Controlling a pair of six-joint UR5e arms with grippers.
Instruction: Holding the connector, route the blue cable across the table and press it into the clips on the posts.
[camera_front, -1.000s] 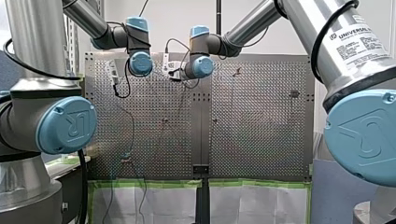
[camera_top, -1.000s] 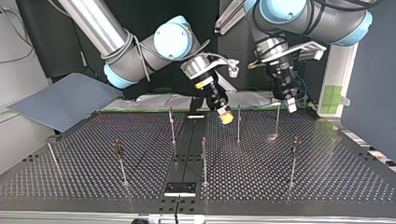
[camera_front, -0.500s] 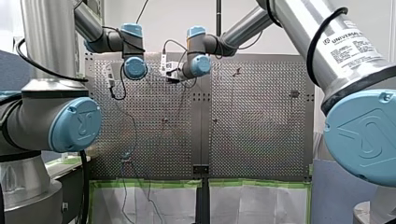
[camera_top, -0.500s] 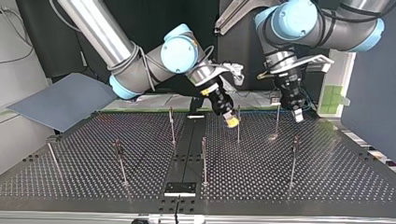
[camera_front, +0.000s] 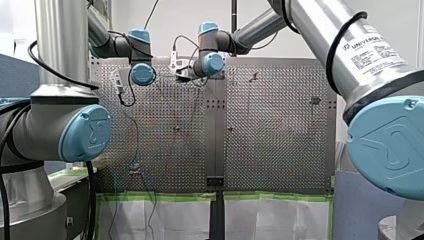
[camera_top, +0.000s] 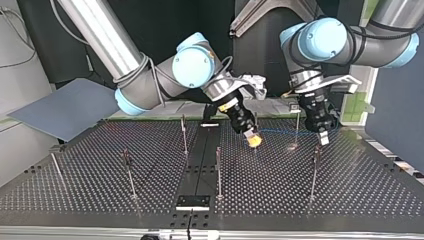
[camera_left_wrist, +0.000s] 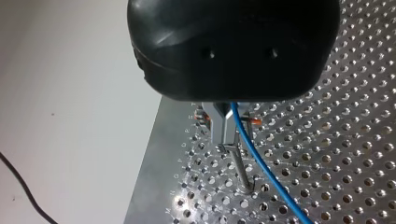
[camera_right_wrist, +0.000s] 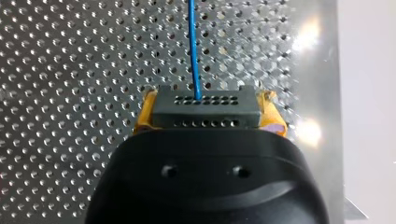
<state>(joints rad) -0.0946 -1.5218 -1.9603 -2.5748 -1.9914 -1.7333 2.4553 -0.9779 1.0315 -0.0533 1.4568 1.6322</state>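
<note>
In the right wrist view my right gripper is shut, its yellow pads clamping a dark grey connector. The blue cable runs straight ahead from the connector. The left wrist view shows my left gripper shut on the blue cable, just above a thin post. Seen from the top view, the right gripper hangs low near a post. There the cable stretches across to the left gripper, which is beside another post.
Several thin posts stand on the perforated table, among them one near the middle and one at the top view's left. A blue-grey sheet lies off the table's far left corner. A black plate sits at the near edge.
Both grippers have shifted to the top view's right. The blue cable now shows stretched between them.
</note>
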